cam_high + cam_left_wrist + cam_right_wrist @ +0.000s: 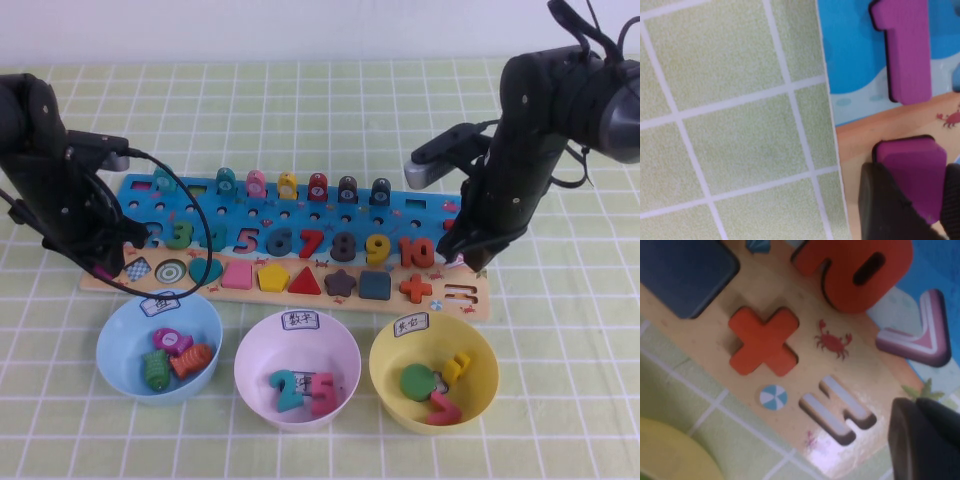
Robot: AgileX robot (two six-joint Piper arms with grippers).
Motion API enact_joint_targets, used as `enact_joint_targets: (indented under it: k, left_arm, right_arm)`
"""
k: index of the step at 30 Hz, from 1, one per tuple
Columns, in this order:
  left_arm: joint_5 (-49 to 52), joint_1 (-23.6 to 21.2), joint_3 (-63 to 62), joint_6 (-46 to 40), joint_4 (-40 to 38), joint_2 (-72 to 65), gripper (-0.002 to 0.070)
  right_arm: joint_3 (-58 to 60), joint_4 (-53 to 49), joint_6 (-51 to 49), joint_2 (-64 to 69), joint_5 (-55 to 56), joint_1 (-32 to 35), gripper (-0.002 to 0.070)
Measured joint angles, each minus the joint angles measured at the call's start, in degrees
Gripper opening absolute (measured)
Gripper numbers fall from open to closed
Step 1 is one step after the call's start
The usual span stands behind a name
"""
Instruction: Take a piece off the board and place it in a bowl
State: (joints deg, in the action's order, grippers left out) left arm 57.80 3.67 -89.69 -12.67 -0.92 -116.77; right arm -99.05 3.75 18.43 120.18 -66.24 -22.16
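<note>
Piece at the board's left end, sitting between my left fingers.
My left gripper is reaching down over the left end of the board, its fingers pinching the magenta-purple piece on the tan strip, just near of the purple 1. My right gripper is hanging over the board's right end; it is fully shut. The yellow bowl is sitting near-right.

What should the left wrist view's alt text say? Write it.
The left gripper clamps the magenta piece at the board's left end, near a purple number 1; green tablecloth lies beside. The right gripper, unseen here, is at the board's right end.
</note>
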Motion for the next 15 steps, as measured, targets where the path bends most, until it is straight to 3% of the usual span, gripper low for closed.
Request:
enact_joint_targets:
  k: [15]
  left_arm:
    - [0.13, 0.0, 0.0, -0.23, 0.0, 0.0, 0.0184]
  right_arm:
    - [-0.63, 0.83, -0.09, 4.04, 2.29, 0.0, -0.0018]
